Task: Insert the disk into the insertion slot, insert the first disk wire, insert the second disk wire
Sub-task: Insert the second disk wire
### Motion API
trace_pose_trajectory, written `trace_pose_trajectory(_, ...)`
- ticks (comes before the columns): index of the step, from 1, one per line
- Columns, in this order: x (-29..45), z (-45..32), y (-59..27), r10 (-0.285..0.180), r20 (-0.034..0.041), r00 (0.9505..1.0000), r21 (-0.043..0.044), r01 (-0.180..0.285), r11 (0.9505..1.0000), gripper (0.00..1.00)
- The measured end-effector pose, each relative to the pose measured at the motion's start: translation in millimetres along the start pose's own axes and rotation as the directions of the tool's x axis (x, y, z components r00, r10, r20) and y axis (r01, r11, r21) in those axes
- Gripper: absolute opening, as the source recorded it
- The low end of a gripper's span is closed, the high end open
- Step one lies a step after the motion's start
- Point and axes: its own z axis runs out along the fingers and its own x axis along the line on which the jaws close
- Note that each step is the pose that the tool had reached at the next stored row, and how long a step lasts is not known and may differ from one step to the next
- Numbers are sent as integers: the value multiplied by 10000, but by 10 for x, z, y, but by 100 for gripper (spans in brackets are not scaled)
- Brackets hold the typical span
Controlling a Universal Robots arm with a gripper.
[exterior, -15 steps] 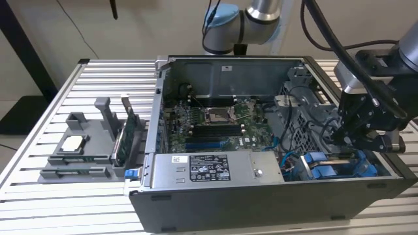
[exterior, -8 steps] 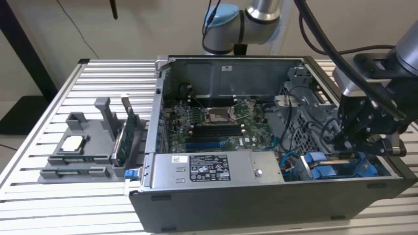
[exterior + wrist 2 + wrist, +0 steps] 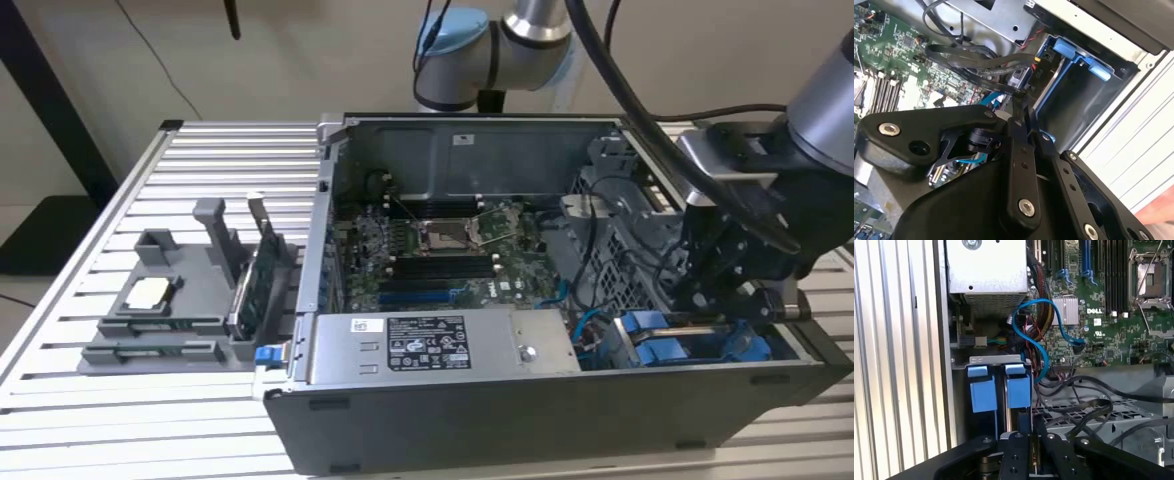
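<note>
Gripper (image 3: 1030, 452) at lower centre, fingers pinched narrow, grip unclear | disk (image 3: 1018, 390) in blue carrier just above it, already slotted

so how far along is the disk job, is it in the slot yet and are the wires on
The disk in its blue carrier looks seated in the drive bay, beside a second blue carrier. The gripper sits right over the disk's end, fingers close together on something thin and dark, possibly a disk wire. Whether either wire is plugged in can't be told.
</note>
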Motion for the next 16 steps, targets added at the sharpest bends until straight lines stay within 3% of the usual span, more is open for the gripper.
trace_pose_trajectory(8,-4,22,-2,6,-20,10000,-24,-6,10000,16)
trace_pose_trajectory(16,-5,29,-35,54,-42,10000,-127,-55,9999,16)
